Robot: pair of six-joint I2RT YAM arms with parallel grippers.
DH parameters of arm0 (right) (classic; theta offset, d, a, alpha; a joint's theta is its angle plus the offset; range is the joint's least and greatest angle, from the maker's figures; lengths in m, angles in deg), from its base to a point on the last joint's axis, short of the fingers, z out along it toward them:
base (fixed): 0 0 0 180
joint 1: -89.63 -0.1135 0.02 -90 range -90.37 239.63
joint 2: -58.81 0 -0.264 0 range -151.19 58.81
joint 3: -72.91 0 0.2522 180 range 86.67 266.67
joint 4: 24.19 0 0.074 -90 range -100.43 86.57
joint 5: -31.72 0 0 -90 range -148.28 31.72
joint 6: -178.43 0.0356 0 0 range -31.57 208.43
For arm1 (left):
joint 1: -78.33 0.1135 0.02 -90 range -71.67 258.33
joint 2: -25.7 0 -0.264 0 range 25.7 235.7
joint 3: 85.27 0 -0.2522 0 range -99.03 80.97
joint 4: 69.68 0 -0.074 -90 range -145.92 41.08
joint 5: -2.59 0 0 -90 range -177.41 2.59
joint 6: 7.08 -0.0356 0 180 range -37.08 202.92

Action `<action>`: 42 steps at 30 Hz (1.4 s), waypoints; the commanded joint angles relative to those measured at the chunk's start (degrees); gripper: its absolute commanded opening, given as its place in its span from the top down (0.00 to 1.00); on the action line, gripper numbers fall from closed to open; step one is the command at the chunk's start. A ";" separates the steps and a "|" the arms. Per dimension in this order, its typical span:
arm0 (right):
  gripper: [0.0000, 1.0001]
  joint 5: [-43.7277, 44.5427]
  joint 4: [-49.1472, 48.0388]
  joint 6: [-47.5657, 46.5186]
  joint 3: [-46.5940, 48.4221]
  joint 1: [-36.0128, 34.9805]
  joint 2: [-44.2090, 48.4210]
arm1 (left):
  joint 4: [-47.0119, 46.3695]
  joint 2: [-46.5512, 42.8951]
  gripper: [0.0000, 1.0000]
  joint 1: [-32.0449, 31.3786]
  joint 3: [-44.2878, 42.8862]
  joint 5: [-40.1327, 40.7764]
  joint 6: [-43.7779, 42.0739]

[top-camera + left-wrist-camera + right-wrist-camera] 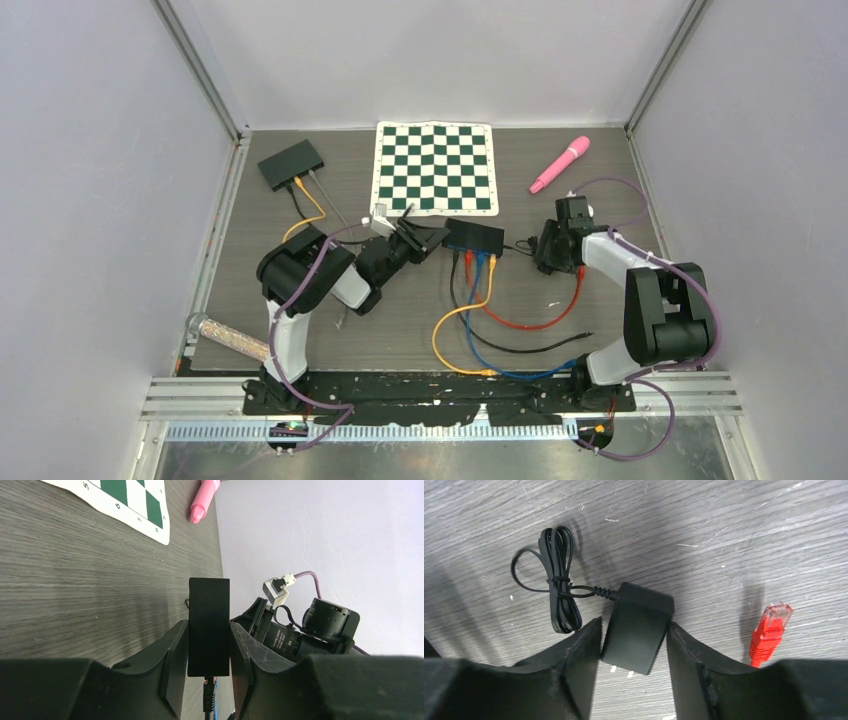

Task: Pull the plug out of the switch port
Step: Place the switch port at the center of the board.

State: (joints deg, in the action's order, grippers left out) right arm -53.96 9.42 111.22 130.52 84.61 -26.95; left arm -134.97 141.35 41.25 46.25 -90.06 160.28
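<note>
The left claw is clamped on the flat black plastic network switch, at the centre of the overhead view; coloured cable plugs sit in its lower edge. The right claw straddles a black power adapter; whether it squeezes, I cannot tell. A latched plug could drag the switch out of the hold.

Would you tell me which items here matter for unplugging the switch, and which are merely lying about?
Job: switch, its plugged cables, left gripper holding it.
Lying about: chessboard mat, pink microphone, second switch, clear tube.
</note>
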 commanded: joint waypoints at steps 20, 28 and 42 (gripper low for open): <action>0.94 -15.77 13.13 0.05 -8.13 -5.34 31.44 | -6.22 0.47 0.63 4.05 -3.40 -0.96 -0.30; 0.93 7.65 12.14 1.68 -3.27 1.03 26.87 | -6.26 -1.68 0.63 3.69 3.08 -0.19 -0.59; 0.83 7.71 -0.14 0.50 6.53 6.63 1.53 | 1.44 -10.46 0.34 2.25 5.69 -2.50 -10.28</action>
State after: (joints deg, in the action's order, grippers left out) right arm -48.61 14.19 112.55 132.10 89.46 -25.14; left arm -136.63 138.07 43.52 52.02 -91.79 157.24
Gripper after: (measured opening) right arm 0.448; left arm 0.587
